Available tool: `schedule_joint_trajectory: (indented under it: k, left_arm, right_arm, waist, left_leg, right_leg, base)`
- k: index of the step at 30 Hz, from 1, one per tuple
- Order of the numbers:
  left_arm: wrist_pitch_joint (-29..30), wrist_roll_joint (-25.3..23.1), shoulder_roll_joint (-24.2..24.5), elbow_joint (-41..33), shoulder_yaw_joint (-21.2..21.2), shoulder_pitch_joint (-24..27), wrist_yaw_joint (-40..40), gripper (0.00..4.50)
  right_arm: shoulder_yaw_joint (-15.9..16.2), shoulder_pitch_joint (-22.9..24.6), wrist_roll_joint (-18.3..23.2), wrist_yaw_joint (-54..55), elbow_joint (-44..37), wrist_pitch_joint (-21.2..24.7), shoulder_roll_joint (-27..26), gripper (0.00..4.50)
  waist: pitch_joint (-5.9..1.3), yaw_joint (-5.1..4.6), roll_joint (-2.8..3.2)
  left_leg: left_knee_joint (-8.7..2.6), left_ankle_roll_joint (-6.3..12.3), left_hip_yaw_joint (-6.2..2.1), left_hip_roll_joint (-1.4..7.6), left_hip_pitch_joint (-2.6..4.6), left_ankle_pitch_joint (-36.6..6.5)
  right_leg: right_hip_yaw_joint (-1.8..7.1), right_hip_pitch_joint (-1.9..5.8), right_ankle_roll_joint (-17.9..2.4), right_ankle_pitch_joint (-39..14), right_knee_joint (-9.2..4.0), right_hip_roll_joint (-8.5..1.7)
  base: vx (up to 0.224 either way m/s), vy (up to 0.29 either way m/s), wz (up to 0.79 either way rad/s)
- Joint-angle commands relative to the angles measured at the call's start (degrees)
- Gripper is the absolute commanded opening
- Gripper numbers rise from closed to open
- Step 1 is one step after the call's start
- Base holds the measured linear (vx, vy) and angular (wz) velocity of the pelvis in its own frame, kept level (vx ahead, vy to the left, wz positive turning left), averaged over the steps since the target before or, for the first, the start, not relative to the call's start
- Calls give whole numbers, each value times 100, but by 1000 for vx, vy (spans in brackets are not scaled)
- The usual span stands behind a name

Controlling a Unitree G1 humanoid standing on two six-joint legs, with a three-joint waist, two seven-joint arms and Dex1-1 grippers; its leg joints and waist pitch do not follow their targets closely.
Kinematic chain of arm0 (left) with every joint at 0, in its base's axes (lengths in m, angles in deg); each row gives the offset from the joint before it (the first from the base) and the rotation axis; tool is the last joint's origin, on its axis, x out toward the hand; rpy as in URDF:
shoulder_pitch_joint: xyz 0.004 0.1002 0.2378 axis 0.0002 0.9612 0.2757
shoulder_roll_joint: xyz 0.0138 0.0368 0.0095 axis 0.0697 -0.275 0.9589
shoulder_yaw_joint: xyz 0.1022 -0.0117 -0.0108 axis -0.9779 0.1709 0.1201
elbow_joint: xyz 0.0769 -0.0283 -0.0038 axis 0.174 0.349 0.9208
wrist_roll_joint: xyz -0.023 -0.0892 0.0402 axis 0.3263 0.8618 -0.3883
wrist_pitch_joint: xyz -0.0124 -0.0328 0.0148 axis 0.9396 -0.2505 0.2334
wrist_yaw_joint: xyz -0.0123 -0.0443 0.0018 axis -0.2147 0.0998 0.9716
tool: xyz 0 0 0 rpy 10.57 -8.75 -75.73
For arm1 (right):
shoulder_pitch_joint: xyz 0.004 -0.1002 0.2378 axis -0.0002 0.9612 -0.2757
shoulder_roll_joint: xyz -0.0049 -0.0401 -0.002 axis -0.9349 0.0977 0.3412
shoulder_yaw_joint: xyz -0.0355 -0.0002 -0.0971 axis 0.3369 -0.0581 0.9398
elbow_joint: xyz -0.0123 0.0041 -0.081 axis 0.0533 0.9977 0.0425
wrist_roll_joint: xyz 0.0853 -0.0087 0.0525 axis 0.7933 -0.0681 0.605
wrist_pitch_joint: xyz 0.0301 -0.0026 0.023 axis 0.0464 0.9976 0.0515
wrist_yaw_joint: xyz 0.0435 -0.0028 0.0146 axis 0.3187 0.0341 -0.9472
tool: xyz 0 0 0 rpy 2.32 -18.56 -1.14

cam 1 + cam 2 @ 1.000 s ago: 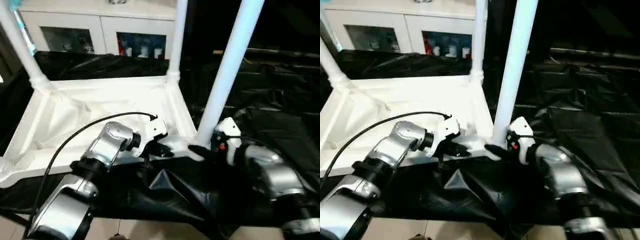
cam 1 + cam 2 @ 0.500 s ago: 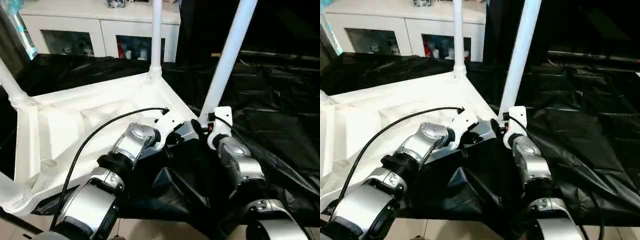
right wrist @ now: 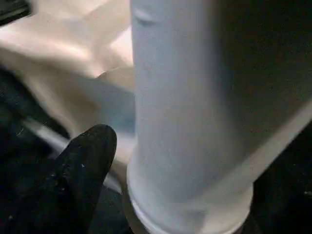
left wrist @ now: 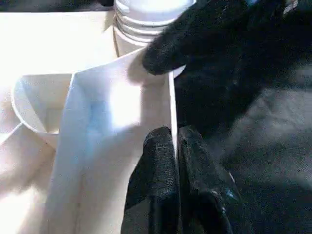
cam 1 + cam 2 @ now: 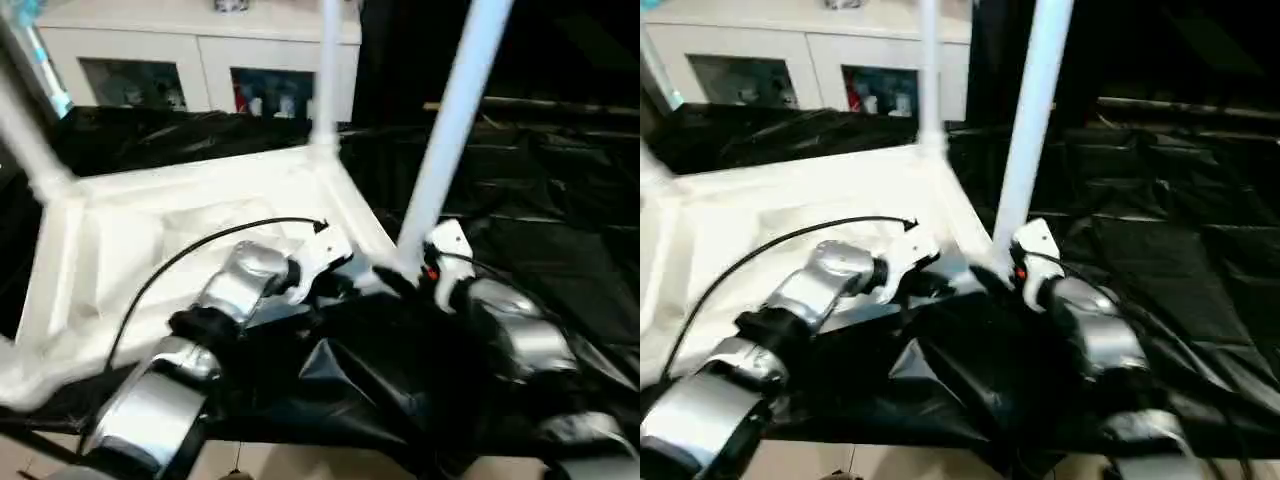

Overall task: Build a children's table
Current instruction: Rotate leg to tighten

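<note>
1. The white plastic rectangular tabletop (image 5: 190, 215) lies upside down, ribbed underside up, on the big table draped in black sheeting (image 5: 560, 200), on the robot's left side of it.
2. Long white tubular legs stand up from its corners: the near-right leg (image 5: 450, 130) rises from the corner closest to both grippers, a far-right leg (image 5: 325, 70) stands behind it, and a far-left leg (image 5: 25, 135) leans at the picture's edge.
3. The left gripper (image 4: 174, 161) has its two black fingers pressed together on the thin rim of the tabletop, one finger on each side of that white wall, near the ribbed socket of the near-right leg.
4. The right gripper (image 5: 400, 283) sits at the foot of the near-right leg; one black finger (image 3: 83, 170) lies beside the base of the tube, and the pincer is partly open.
5. Both silver forearms reach in from the near edge, a black cable (image 5: 200, 250) arching over the left one.
6. A white cabinet with glass doors (image 5: 190, 60) stands behind the draped table.
</note>
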Motion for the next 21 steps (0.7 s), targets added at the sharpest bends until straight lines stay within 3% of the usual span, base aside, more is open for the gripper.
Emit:
schedule_joint_trajectory:
  k: [1,6,11,18,21]
  left_arm:
    - [-164,227,-26,-84,-169,168,-561,0]
    - [-137,317,304,-388,-194,307,-1146,0]
    - [-151,343,389,-408,-148,305,-1153,0]
    - [-117,353,396,-469,-111,339,-1122,0]
    - [-92,345,328,-400,-62,317,-928,0]
  right_arm:
    - [224,62,133,-484,-325,143,82,396]
    - [345,185,200,-930,-630,311,306,396]
    - [363,190,223,-975,-692,401,301,380]
    - [374,210,277,-990,-768,495,244,309]
    - [315,211,249,-780,-674,497,133,303]
  waist:
    - [-327,15,-77]
    - [-296,10,-68]
    - [-301,-3,-80]
    - [-306,-3,-85]
    - [-312,-4,-85]
  left_leg:
    - [-280,524,50,46,34,-1047]
    - [-315,378,58,72,50,-1399]
    - [-317,276,58,68,54,-1396]
    - [-305,300,62,65,54,-1270]
    - [-296,304,65,59,53,-1230]
  right_leg:
    - [123,314,-1428,-15,-373,-161]
    - [124,269,-1402,-708,-418,-183]
    - [132,258,-1378,-725,-413,-185]
    - [132,264,-1391,-580,-395,-186]
    - [135,267,-1403,-511,-389,-183]
  base:
    - [0,0,0]
    - [0,0,0]
    - [0,0,0]
    - [0,0,0]
    - [0,0,0]
